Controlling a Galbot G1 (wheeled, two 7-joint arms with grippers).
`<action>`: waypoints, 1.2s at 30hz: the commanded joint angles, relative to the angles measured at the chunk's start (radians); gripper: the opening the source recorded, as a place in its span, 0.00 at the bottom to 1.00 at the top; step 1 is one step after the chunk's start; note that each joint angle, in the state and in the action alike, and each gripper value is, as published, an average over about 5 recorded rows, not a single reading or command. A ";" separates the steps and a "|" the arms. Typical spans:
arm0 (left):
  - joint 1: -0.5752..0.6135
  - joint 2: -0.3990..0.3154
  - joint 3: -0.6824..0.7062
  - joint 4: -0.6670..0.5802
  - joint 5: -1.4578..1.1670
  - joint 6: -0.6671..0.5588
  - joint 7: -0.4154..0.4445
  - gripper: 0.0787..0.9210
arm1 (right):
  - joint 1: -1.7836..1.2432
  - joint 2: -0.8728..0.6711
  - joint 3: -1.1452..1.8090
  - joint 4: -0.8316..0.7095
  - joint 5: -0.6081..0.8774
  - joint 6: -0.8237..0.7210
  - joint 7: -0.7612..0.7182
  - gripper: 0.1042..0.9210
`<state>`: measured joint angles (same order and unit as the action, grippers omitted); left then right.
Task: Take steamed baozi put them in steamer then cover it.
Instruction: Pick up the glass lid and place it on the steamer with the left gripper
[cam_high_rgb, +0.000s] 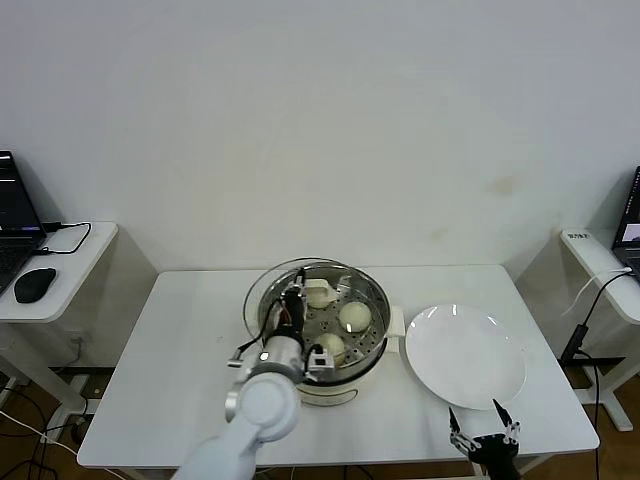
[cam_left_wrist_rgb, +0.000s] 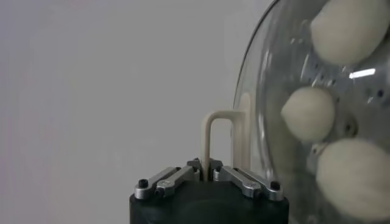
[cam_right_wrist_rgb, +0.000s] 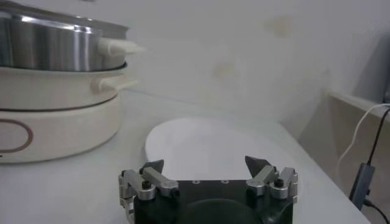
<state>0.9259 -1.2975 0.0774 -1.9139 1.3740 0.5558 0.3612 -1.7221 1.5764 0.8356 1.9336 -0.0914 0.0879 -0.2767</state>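
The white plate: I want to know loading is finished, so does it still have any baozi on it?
No, in the head view the white plate lies bare beside the steamer.

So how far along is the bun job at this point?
Loading looks done: creamy white round buns sit in the shiny steel steamer pot, and the flat white plate is bare. In hand: the left hand grips the clear glass lid's cream handle over the pot. Left: setting it down, releasing. The right hand waits open.
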 joint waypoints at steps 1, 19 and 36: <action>-0.025 -0.118 0.043 0.050 0.095 0.018 0.029 0.08 | 0.001 0.003 -0.005 -0.008 -0.011 0.002 0.000 0.88; 0.017 -0.135 0.025 0.077 0.141 -0.011 0.007 0.08 | -0.005 0.002 -0.012 -0.013 -0.017 0.011 -0.004 0.88; 0.032 -0.148 0.000 0.093 0.144 -0.026 -0.013 0.08 | -0.007 0.001 -0.013 -0.022 -0.018 0.017 -0.007 0.88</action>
<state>0.9544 -1.4391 0.0845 -1.8255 1.5117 0.5319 0.3513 -1.7290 1.5769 0.8247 1.9124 -0.1092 0.1043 -0.2825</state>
